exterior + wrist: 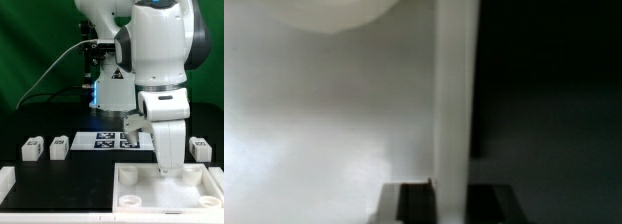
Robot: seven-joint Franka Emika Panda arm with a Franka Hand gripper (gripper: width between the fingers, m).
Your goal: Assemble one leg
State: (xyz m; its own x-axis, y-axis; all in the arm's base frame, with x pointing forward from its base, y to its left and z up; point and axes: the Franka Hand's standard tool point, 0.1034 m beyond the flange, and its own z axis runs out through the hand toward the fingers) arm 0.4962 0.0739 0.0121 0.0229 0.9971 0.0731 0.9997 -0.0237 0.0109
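Note:
Three small white legs with black tags stand on the black table in the exterior view: two at the exterior view's left (32, 148) (60, 147) and one at its right (200, 148). My gripper (164, 168) points straight down at the far rim of the large white square panel (150, 195). In the wrist view my two dark fingers (411, 205) stand on either side of the panel's raised rim (455, 100), the gripper (454, 205) closed on it. No leg is in the gripper, and no leg shows in the wrist view.
The marker board (112, 139) lies on the table behind the panel, between the legs. A rounded corner socket of the panel (331, 10) shows in the wrist view. The robot's base and cables stand at the back before a green curtain.

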